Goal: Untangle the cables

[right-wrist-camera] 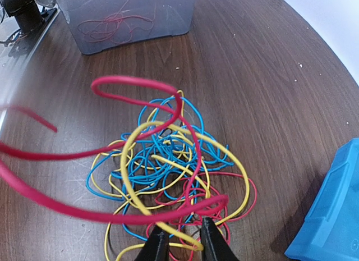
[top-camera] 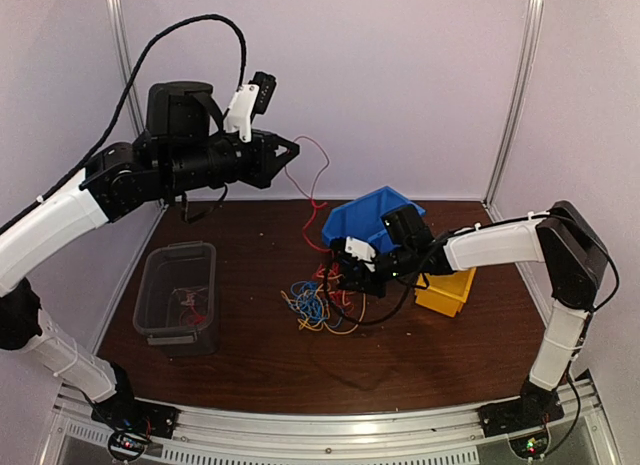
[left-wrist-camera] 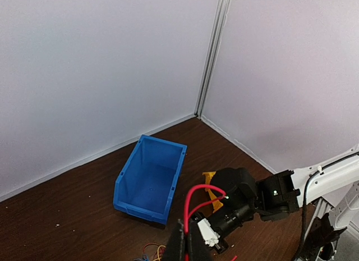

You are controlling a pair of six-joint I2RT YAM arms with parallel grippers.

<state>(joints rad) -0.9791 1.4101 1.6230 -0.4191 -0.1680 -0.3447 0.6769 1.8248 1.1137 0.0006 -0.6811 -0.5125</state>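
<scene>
A tangle of thin blue, yellow and red cables (top-camera: 318,305) lies on the brown table, left of my right gripper (top-camera: 337,281). It lies in the middle of the right wrist view (right-wrist-camera: 168,154). The right gripper (right-wrist-camera: 180,239) hangs low over the pile's right edge. Its jaws are a little apart, with yellow and red strands between them. My left gripper (top-camera: 286,151) is raised high at the back left, shut on a red cable (top-camera: 318,175) that runs down to the pile. In the left wrist view the fingers (left-wrist-camera: 180,244) pinch that red cable (left-wrist-camera: 190,207).
A grey bin (top-camera: 178,295) holding a few red wires stands at the left, also in the right wrist view (right-wrist-camera: 129,19). A blue bin (top-camera: 365,220) lies tilted behind the pile. A yellow bin (top-camera: 447,290) sits under the right arm. White walls enclose the table.
</scene>
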